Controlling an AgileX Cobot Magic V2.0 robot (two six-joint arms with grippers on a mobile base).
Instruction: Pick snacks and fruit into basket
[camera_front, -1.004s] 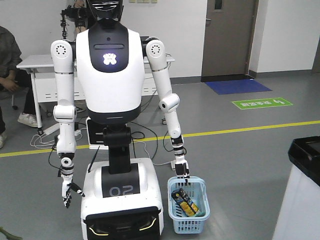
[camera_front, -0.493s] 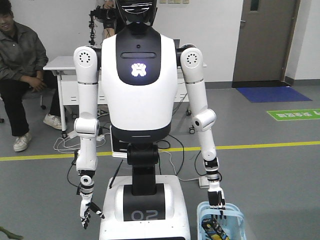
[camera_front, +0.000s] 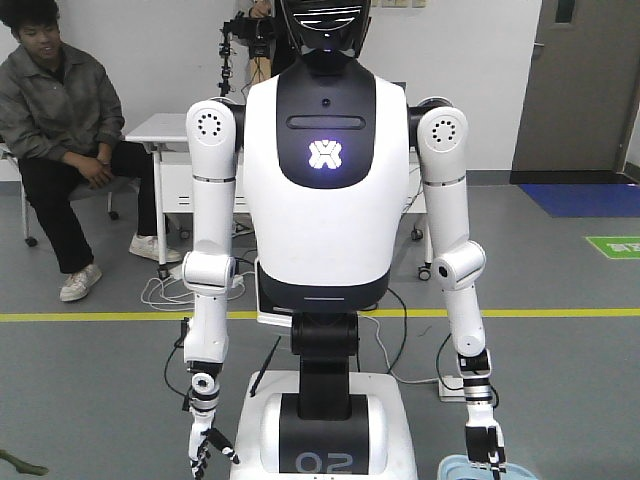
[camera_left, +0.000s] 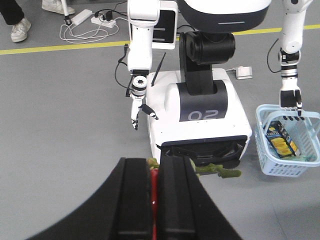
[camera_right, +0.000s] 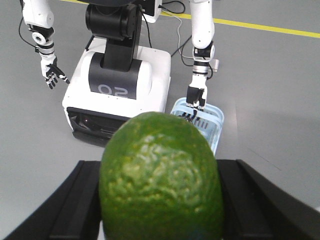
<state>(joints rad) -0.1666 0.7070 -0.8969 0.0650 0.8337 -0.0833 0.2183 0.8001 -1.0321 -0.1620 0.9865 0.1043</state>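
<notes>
Right gripper (camera_right: 160, 200) clenched on bumpy green lime (camera_right: 161, 175), lower centre, ready for delivery. Left gripper (camera_left: 156, 200) pinches 1 red sliver, jaws near-closed. Light blue slotted basket (camera_left: 310, 125) at right holds blue-black wafer box (camera_left: 281, 141).

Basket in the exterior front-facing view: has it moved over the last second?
No. The basket slid to the frame's bottom edge, but still sits beside the humanoid's white base; the camera came closer.

Right pincer (camera_right: 161, 210) clamps a lime (filling the view); left pincer (camera_left: 155, 200) nearly closed on something red.
</notes>
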